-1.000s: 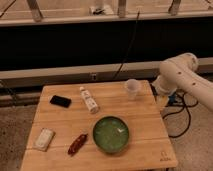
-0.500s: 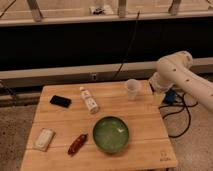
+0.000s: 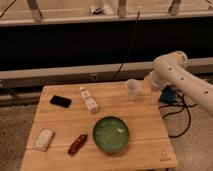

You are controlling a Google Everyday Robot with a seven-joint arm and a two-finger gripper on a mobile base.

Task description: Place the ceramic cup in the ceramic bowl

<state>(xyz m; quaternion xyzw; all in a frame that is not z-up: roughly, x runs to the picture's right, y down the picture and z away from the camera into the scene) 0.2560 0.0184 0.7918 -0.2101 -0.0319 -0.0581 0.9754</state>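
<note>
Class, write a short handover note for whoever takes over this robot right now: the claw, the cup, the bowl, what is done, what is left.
Claw: raised above the table's back right edge, just right of the cup.
Cup: upright on the table, back right.
Bowl: front centre, cup not in it.
Done: arm brought beside the cup; the cup is not yet lifted.
Left: grasp the cup, carry it forward and left to the bowl, set it inside.
</note>
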